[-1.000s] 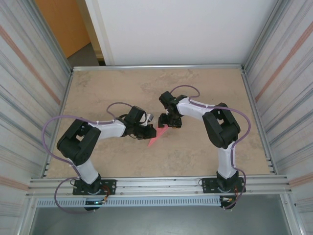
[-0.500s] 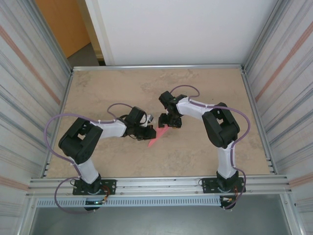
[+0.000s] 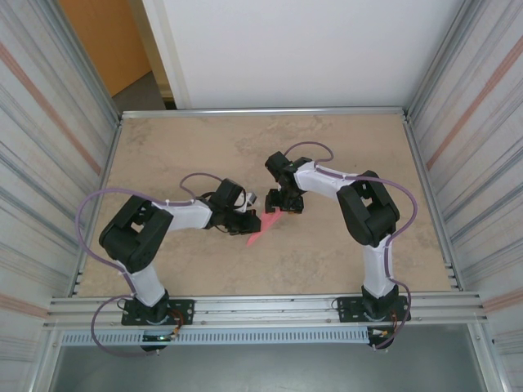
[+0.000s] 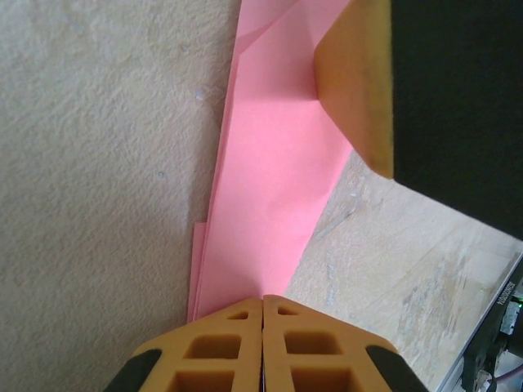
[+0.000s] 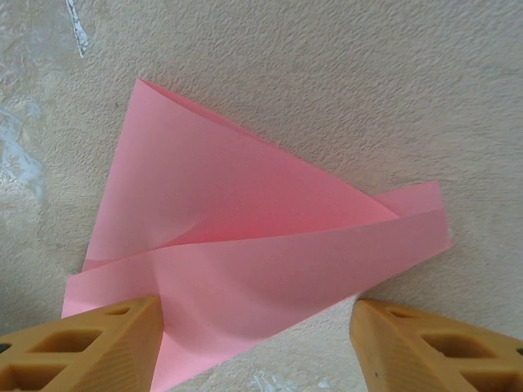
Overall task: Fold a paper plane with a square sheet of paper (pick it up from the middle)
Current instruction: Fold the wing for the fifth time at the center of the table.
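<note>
Pink-red paper sheet, folded into triangular flaps, on beige mottled tabletop. Left gripper: jaws together at its narrow end. Right gripper: jaws apart, straddling its edge.

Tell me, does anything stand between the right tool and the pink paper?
Nothing visible does. The open right tool sits just above the folded pink paper, its jaws wide apart over it. The left tool is shut on one end of it.

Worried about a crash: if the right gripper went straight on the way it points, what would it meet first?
Likely the paper, lying just ahead of the open right gripper, with the table underneath; depth is unclear.
</note>
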